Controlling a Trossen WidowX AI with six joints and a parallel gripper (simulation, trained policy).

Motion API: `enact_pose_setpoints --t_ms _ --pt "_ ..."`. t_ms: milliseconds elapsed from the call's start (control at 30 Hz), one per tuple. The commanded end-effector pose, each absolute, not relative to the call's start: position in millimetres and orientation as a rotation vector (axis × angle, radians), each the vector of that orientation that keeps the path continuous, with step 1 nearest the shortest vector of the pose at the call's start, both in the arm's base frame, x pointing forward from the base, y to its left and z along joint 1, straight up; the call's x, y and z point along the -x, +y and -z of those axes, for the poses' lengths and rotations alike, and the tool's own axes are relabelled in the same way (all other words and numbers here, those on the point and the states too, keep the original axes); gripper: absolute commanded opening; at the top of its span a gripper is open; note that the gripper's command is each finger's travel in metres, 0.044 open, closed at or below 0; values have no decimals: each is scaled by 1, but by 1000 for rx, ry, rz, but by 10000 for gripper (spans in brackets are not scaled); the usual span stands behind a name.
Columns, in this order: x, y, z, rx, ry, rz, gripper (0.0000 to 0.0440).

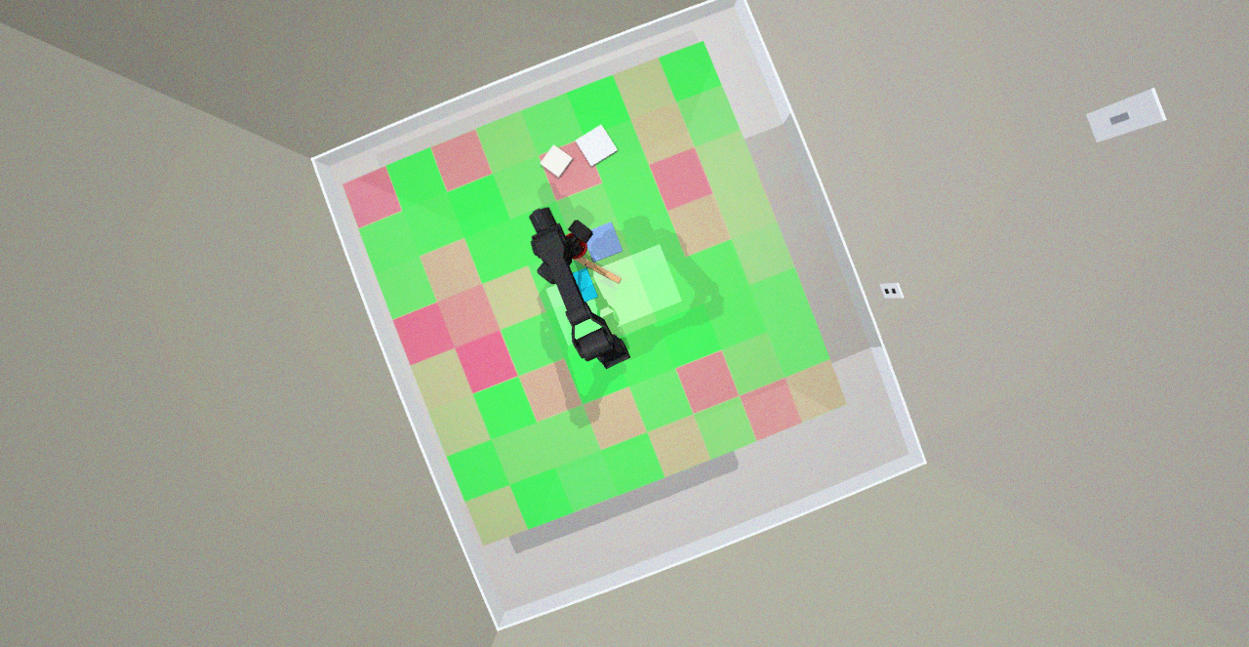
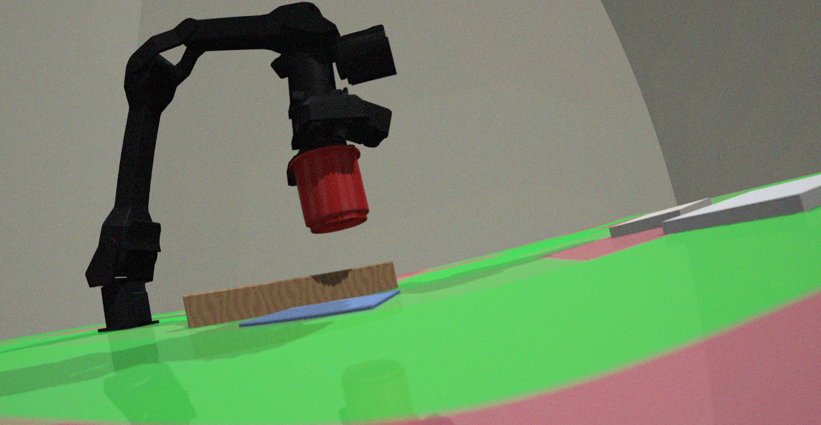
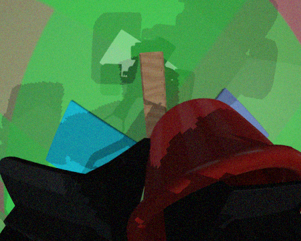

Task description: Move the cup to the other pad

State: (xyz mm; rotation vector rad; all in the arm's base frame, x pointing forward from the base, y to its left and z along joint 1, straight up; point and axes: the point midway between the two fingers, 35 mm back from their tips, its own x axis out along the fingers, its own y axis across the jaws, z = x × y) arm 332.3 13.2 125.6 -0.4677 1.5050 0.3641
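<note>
My gripper (image 2: 299, 156) (image 3: 155, 146) is shut on the wall of the red cup (image 1: 581, 244) (image 2: 331, 187) (image 3: 207, 124), one finger inside and one outside. The cup hangs roughly upright in the air, higher than the wooden bar. Its inside is hidden, so no marbles show. The blue pad (image 1: 605, 241) (image 2: 321, 310) (image 3: 227, 97) lies bare on one side of the bar. The cyan pad (image 1: 585, 283) (image 3: 73, 140) lies on the other side, partly under the arm in the top view and out of sight in the exterior view.
The low wooden bar (image 1: 602, 270) (image 2: 258, 302) (image 3: 152, 80) stands on edge between the two pads. A small white block (image 1: 556, 161) (image 2: 643, 224) and a larger white block (image 1: 596, 144) (image 2: 740, 213) lie farther off, beyond the blue pad from the arm's base.
</note>
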Motion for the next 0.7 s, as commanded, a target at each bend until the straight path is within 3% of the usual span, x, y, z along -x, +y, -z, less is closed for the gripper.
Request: enact_pose_setpoints --t_ms 0,667 --pt "-329 23 -127 468 1490 -370 0" --pt "-295 61 -109 494 1470 -390 0"
